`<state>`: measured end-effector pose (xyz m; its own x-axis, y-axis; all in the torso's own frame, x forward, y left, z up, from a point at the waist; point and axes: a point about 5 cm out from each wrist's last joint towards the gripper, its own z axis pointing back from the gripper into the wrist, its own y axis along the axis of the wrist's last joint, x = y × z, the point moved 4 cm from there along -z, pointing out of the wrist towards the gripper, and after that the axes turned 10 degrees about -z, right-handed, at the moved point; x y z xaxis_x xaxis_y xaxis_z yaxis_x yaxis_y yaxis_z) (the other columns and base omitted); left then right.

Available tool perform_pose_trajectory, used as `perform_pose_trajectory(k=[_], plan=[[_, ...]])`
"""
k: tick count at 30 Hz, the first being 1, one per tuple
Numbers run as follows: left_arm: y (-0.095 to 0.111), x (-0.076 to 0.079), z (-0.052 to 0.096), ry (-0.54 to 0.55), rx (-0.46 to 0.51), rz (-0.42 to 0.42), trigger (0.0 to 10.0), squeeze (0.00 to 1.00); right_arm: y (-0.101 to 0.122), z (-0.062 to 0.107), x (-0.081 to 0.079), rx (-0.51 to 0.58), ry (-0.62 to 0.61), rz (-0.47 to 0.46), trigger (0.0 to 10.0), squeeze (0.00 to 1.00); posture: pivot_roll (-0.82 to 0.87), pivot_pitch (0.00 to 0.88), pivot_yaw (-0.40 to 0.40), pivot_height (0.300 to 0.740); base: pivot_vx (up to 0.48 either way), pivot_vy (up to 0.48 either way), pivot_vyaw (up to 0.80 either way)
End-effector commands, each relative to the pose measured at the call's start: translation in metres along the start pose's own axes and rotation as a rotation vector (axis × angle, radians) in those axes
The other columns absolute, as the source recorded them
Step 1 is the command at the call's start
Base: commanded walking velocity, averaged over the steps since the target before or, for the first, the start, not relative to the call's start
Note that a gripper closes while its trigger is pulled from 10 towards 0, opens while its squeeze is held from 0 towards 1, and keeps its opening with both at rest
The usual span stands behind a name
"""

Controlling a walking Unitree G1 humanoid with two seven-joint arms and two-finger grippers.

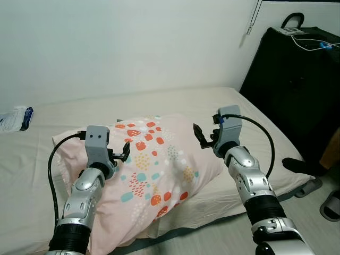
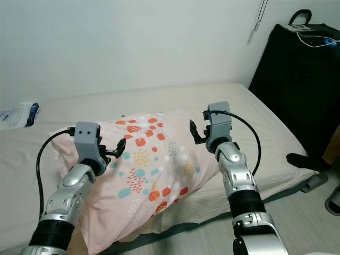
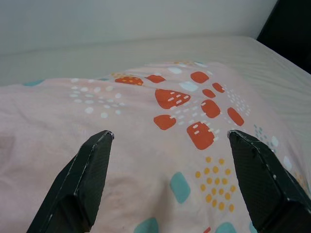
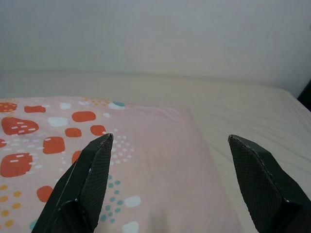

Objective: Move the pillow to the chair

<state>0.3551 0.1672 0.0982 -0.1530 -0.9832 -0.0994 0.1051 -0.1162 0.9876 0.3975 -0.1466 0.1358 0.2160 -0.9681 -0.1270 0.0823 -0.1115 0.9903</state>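
Left eye view: both open grippers over pillow [image 1: 154, 164]

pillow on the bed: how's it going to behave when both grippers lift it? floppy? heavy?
The pillow looks soft and puffy, with creased fabric, so it will likely sag between grips rather than stay flat. It is probably light for its bulk. The left gripper and right gripper are open over opposite sides; a two-sided pinch of fabric seems plausible, though the cover may slip or bunch.
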Motion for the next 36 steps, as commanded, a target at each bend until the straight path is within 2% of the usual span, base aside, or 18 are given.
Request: perform_pose_trajectory(k=[1,14,22,32,36], plan=[[-0.004,0.005,0.001,-0.011,-0.016,-0.008,10.0,0.00,0.001,0.000,0.000,0.010,-0.004,-0.013,10.0,0.00,-0.09,0.026,-0.092,0.740,0.000,0.000,0.00],[-0.006,0.001,0.004,0.015,-0.019,-0.042,10.0,0.00,-0.008,0.003,0.002,0.005,-0.030,0.004,10.0,0.00,-0.05,0.007,-0.094,0.740,0.000,0.000,0.00],[-0.007,0.005,0.005,0.018,-0.022,-0.036,10.0,0.00,-0.012,0.004,-0.004,-0.007,-0.003,0.024,10.0,0.00,-0.05,0.000,-0.096,0.740,0.000,0.000,0.00],[-0.006,0.011,0.004,0.012,-0.017,-0.022,10.0,0.00,-0.005,0.004,-0.006,0.031,0.015,0.016,10.0,0.00,-0.06,0.000,-0.098,0.740,0.000,0.000,0.00],[-0.007,0.009,0.004,0.032,-0.020,-0.021,10.0,0.00,-0.004,0.005,-0.005,0.034,0.013,0.014,10.0,0.00,-0.06,0.000,-0.095,0.740,0.000,0.000,0.00]])
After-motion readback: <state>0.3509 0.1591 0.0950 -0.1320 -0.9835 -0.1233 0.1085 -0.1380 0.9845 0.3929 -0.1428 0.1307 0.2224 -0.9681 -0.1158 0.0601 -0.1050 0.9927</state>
